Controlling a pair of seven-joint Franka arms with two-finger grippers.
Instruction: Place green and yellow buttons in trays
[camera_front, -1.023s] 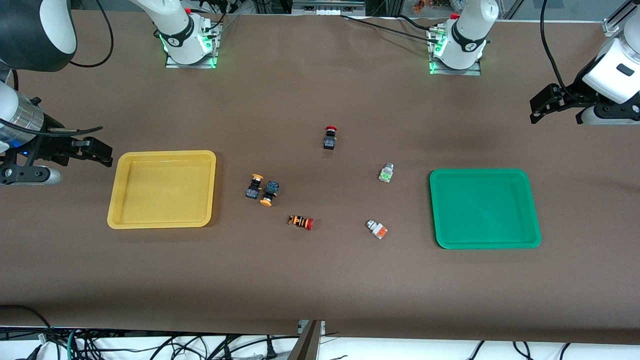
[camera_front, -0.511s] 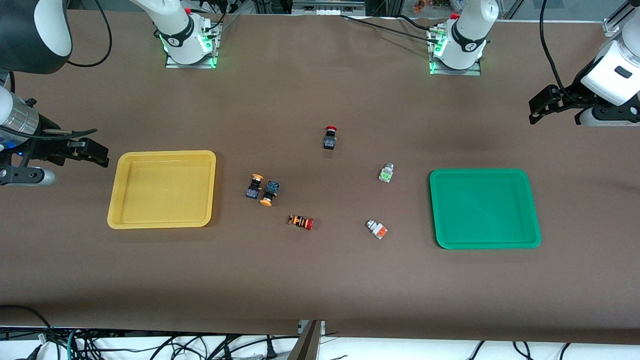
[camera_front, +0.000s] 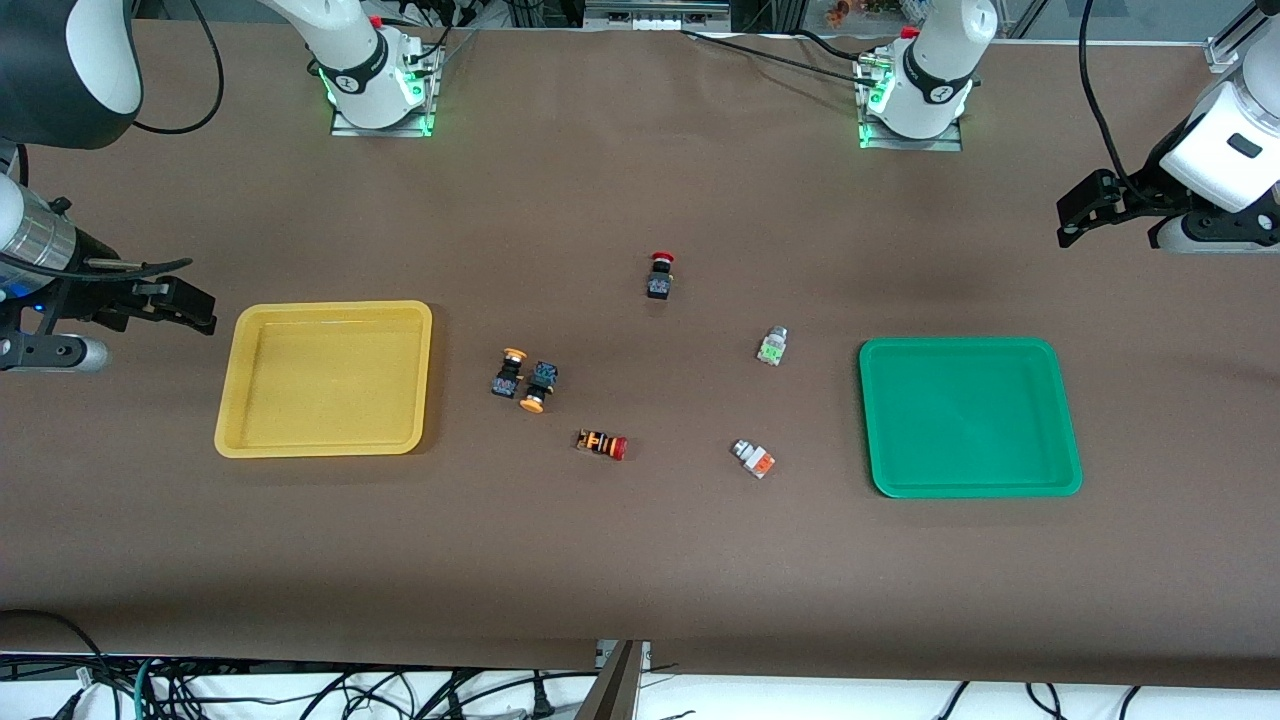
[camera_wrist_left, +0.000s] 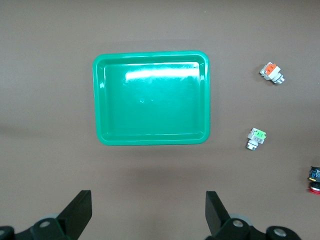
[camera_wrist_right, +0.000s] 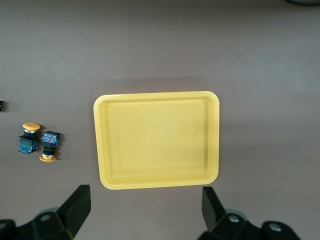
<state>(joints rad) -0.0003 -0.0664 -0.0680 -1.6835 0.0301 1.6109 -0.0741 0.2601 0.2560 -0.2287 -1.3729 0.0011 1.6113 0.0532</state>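
Tabletop (camera_front: 640, 560): brown.

Hidden or cut off: the red-capped black button (camera_front: 659, 276) is cropped at the edge of the left wrist view.

Yellow tray (camera_front: 324, 440) lies toward the right arm's end, green tray (camera_front: 1068, 420) toward the left arm's end. Both are seen with nothing in them.

Two yellow-capped black buttons (camera_front: 523, 380) lie close together, side by side, near the yellow tray, caps pointing opposite ways.

Green-faced button (camera_front: 771, 346) and orange-faced button (camera_front: 753, 458) lie near the green tray, the orange-faced one nearer the camera.

Striped button (camera_front: 601, 444) lies on its side.

Left gripper (camera_wrist_left: 149, 215) and right gripper (camera_wrist_right: 144, 210): both hover beside their trays, fingers spread, nothing held.
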